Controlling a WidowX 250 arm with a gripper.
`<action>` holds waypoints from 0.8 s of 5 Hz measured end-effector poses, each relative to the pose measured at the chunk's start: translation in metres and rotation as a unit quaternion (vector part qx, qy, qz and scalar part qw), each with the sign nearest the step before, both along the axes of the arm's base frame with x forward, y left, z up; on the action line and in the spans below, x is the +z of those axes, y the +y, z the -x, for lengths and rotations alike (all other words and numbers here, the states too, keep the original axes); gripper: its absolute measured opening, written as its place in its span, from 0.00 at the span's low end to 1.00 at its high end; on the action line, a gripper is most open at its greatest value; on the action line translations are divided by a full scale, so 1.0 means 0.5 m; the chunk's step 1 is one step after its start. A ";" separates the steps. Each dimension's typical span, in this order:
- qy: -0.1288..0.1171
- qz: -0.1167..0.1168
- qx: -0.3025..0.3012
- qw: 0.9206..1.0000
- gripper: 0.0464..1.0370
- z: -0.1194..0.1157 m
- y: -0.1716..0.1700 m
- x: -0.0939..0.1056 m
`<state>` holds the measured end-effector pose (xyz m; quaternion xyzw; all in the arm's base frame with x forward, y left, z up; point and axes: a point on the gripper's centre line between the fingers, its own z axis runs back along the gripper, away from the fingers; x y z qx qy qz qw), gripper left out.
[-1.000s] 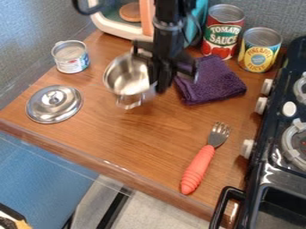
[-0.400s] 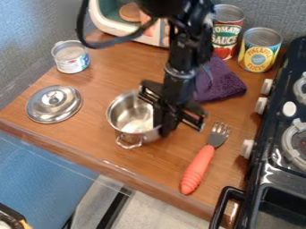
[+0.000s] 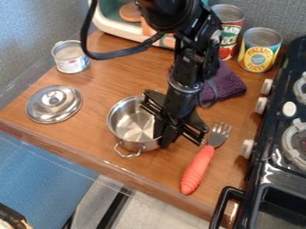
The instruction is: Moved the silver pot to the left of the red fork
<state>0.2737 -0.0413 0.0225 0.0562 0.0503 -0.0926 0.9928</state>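
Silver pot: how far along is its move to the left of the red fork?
The silver pot is already left of the red fork, seemingly resting on the wooden counter. In hand: the gripper is at the pot's right rim; its hold is unclear. Probably left: releasing if gripped, then backing away.

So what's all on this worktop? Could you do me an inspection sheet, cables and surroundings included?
Surface: brown wooden counter
Job's things: silver pot, upright, lidless, left of the red-handled fork in the view; tines point away from the counter's front edge
Clutter: lid, small can, purple cloth, two taller cans by the wall
Gripper: at the pot's right side, between pot and fork
Cables: black cable looping off the arm
Surroundings: stove at right, toy oven behind, grey wall
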 end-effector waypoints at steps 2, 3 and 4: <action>0.011 0.018 -0.006 1.000 0.52 0.004 0.004 0.005; 0.000 0.030 -0.020 0.999 0.83 0.001 0.006 0.026; -0.012 0.036 -0.027 0.999 0.97 -0.001 0.008 0.041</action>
